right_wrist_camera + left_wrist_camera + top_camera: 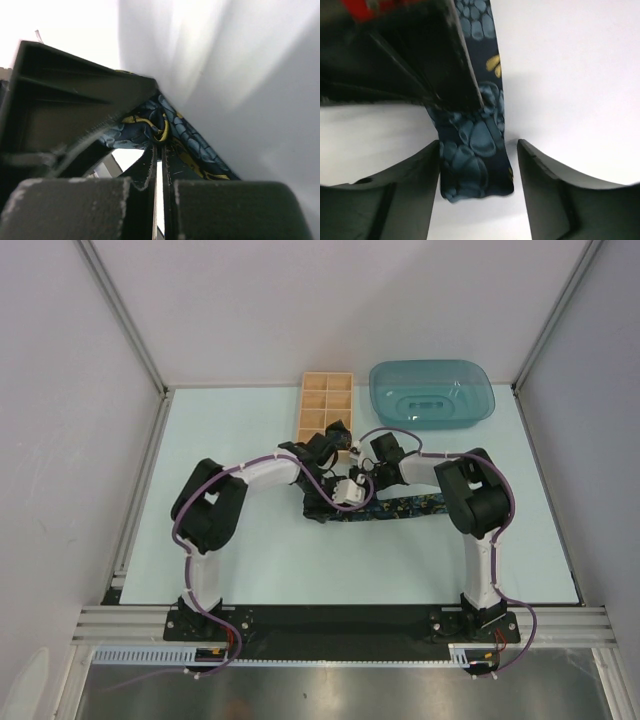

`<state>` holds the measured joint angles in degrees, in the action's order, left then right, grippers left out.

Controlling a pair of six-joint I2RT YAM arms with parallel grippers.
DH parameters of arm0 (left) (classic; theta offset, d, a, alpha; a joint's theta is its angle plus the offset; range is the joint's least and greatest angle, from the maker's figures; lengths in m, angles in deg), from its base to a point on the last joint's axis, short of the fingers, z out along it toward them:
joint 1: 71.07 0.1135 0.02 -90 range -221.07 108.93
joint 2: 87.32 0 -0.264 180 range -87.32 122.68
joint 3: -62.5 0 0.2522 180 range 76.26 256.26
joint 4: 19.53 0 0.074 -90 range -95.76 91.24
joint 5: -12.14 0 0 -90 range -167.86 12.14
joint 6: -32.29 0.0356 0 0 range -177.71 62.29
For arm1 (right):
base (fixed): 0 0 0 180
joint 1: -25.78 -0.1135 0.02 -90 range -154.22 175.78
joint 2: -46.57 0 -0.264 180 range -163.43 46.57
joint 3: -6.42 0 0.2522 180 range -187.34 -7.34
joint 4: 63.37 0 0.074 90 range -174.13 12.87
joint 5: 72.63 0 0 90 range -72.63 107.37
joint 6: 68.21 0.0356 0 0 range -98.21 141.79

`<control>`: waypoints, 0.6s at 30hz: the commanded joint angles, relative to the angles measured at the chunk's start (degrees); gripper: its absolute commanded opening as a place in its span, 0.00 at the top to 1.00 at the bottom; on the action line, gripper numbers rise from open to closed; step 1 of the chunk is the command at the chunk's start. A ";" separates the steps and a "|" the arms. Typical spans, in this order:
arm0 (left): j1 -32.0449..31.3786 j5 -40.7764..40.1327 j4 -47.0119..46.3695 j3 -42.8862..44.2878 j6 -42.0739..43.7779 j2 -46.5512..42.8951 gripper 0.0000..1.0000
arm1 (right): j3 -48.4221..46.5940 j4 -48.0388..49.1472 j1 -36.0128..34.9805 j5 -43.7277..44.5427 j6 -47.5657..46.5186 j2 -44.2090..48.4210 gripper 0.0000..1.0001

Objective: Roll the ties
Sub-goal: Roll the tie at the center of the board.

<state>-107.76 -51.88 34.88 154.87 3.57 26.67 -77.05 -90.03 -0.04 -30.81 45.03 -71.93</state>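
Note:
One dark navy tie [400, 507] with a blue and yellow pattern lies across the table's middle, between the two arms. In the left wrist view its blunt end [476, 165] lies flat between the fingers of my left gripper [479, 143]. The left finger [415, 190] touches the cloth and the right finger [545, 185] stands a little apart from it, so the jaws are open around the end. My right gripper [162, 145] is shut, with a bunched fold of the tie [150, 127] pinched at its tips. In the top view both grippers [340, 498] [362, 476] meet over the tie's left part.
A compartmented wooden box [325, 408] stands at the back centre, just behind the grippers. A teal plastic tray [432, 393] sits to its right. White walls close in the pale table [240, 560] on three sides.

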 commanded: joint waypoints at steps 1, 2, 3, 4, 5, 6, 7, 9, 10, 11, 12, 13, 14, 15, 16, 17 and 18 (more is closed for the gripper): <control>2.67 3.11 2.95 -1.53 -1.33 -3.33 0.26 | -1.04 0.78 -0.45 3.18 -1.89 -1.82 1.00; 4.07 4.16 2.52 -1.70 -1.86 -4.65 0.25 | -0.95 0.86 -0.37 3.36 -1.89 -2.09 1.00; 4.69 5.74 2.42 -1.88 -2.56 -5.18 0.25 | -1.04 0.87 -0.37 3.53 -2.06 -2.52 1.00; 5.22 6.45 1.99 -2.14 -2.91 -5.88 0.24 | -0.95 0.87 -0.37 3.71 -2.06 -2.70 1.00; 6.01 7.15 0.85 -3.01 -3.18 -6.67 0.24 | -0.95 0.69 -0.37 3.97 -2.15 -2.88 1.00; 6.27 8.64 0.15 -3.63 -3.53 -8.07 0.24 | -0.95 0.52 -0.37 4.06 -2.15 -3.23 1.00; 6.54 9.35 -0.64 -4.59 -3.97 -8.78 0.24 | -0.95 0.34 -0.37 4.15 -2.24 -3.41 1.00; 6.63 10.23 -3.81 -5.65 -5.46 -10.28 0.23 | -0.95 -0.01 -0.28 4.59 -2.33 -3.67 1.00; 6.63 11.02 -5.64 -6.01 -6.07 -10.37 0.21 | -1.04 -0.19 -0.28 4.68 -2.41 -3.84 1.00; 6.63 11.55 -6.36 -6.01 -7.04 -10.46 0.20 | -1.13 -0.28 -0.19 4.85 -2.50 -3.93 1.00; 6.63 11.90 -6.80 -5.84 -7.22 -9.94 0.19 | -1.13 -0.45 -0.19 5.03 -2.59 -4.02 1.00; 6.45 12.43 -7.33 -5.23 -7.66 -9.58 0.19 | -1.13 -0.54 -0.02 5.20 -2.76 -4.11 1.00; 6.19 12.61 -7.25 -4.78 -7.92 -8.97 0.18 | -1.21 -0.63 -0.10 5.21 -2.94 -4.20 1.00; 6.10 12.87 -7.33 -4.35 -7.93 -8.44 0.18 | -1.30 -0.80 -0.02 5.21 -2.94 -4.37 1.00; 5.93 12.87 -7.33 -3.64 -8.19 -7.66 0.18 | -1.39 -0.89 0.07 5.21 -2.86 -4.55 1.00; 5.49 13.04 -7.16 -3.38 -8.02 -7.39 0.18 | -1.39 -0.98 0.07 5.21 -2.77 -4.55 1.00; 5.14 12.44 -6.98 -3.03 -7.58 -6.95 0.18 | -1.30 -0.98 0.16 5.12 -2.85 -4.55 1.00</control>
<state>-101.36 -42.85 29.46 149.27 -2.90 19.09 -77.86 -90.34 0.17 -31.64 44.58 -73.68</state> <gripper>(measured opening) 0.816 0.021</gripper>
